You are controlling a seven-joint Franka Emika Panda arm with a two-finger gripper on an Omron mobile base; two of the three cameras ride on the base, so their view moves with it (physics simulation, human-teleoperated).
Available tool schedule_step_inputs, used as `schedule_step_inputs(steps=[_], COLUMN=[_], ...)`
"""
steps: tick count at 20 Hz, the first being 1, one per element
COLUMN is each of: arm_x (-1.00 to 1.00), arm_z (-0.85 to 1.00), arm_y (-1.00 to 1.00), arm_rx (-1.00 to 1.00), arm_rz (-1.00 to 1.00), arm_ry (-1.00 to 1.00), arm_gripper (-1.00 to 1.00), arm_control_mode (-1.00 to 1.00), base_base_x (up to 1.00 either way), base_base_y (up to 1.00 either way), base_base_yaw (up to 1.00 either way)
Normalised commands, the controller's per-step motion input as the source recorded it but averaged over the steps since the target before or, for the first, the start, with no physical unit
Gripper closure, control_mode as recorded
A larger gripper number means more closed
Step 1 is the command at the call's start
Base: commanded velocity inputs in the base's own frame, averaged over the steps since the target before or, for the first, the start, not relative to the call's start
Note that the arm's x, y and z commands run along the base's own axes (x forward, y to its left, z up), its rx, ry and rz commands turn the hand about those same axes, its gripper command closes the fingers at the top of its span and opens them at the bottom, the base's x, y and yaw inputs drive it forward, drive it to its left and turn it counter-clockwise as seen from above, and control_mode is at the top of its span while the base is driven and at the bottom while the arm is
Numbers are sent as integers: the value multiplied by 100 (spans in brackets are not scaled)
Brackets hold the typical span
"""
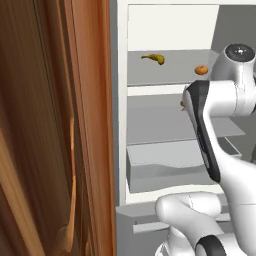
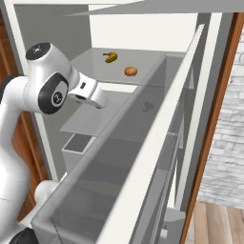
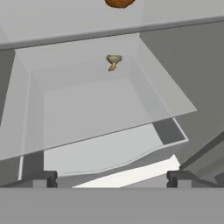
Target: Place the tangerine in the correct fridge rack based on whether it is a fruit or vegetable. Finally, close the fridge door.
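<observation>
the gripper (image 3: 112, 178) has its two dark finger tips (image 3: 41, 178) set wide apart, with nothing between them, and it looks into the open fridge. in the right base view the gripper (image 2: 97, 101) sits at the end of the white arm, level with the gap between the two grey shelves and near their left front edge.

beyond the finger tips lies the lower shelf (image 3: 100, 109), a flat grey plate, and at its far end rests a small tan lumpy item (image 3: 113, 61). below that shelf, nearer the camera, is the grey drawer with a curved front (image 1: 165, 167).

above is the fridge rack (image 2: 138, 62), the topmost grey shelf spanning the white-walled cavity. the tangerine (image 2: 130, 71) rests on it toward its near right part, free of the gripper and well apart from it; in the left base view the tangerine (image 1: 201, 70) sits just beside the arm's upper joint in the picture. a curved yellow banana-like item (image 1: 154, 58) lies farther back and to the left on the same rack, apart from the tangerine.

the fridge door (image 2: 143, 171) stands open at the right, its inner face lined with boxy grey bins. a brown wooden cabinet panel (image 1: 55, 130) stands at the left of the fridge.
</observation>
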Motion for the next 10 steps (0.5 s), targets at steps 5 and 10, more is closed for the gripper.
schedule_step_inputs(steps=[5, 10], arm_x=[-18, 0], arm_z=[0, 0], arm_y=[0, 0], arm_rx=[0, 0], arm_rz=[0, 0], arm_ry=[0, 0], arm_gripper=[-100, -100], arm_control_mode=[-100, 100], base_base_x=[0, -51], base_base_y=[0, 0], base_base_yaw=[0, 0])
